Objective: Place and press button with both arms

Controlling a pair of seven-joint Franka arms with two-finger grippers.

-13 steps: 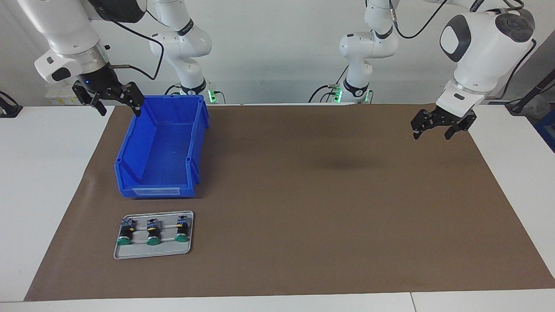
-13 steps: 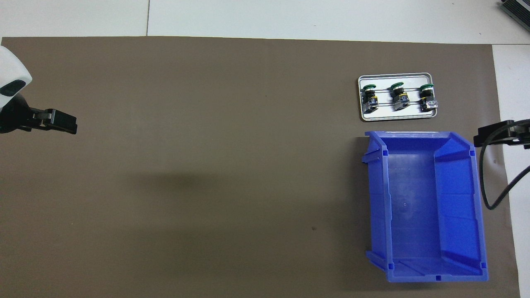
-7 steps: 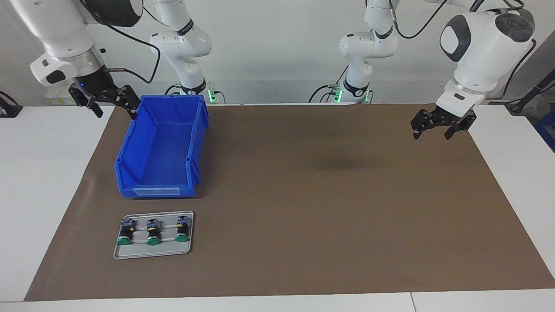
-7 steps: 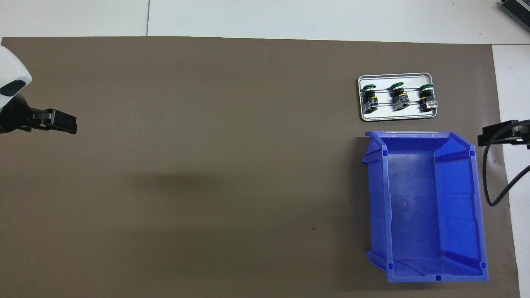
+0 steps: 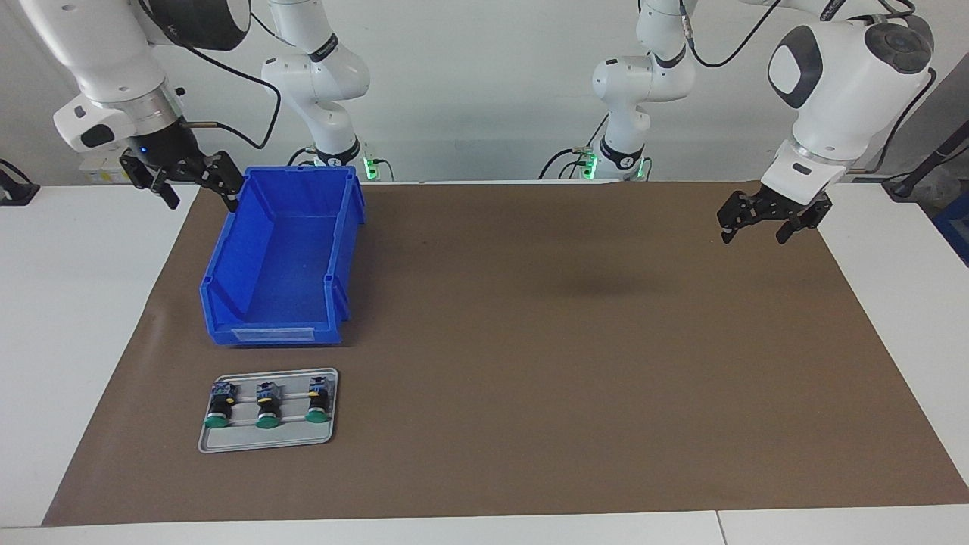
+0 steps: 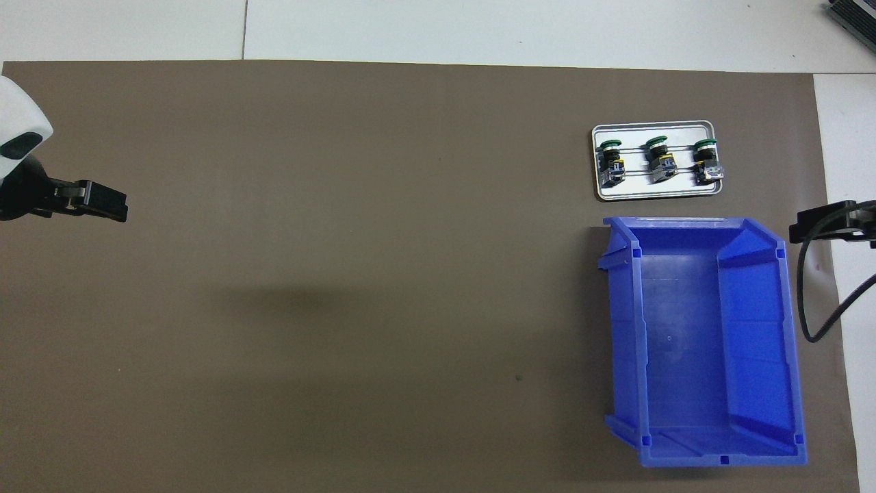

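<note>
Three green-capped buttons [image 5: 266, 407] [image 6: 660, 159] lie side by side on a small grey tray [image 5: 265, 446] [image 6: 653, 194], toward the right arm's end of the table. My right gripper [image 5: 200, 195] [image 6: 821, 227] hangs open and holds nothing. It is in the air over the mat's edge, beside the blue bin [image 5: 280, 265] [image 6: 705, 342] and well clear of the tray. My left gripper [image 5: 754, 235] [image 6: 102, 203] hangs open with nothing in it over the mat at the left arm's end.
The blue bin holds nothing and stands nearer to the robots than the tray. A brown mat [image 5: 568, 341] covers most of the white table. A black cable [image 6: 821, 322] loops down from the right arm beside the bin.
The right gripper has shifted a little away from the bin, toward its end of the table, and has since held still. The left arm has not moved.
</note>
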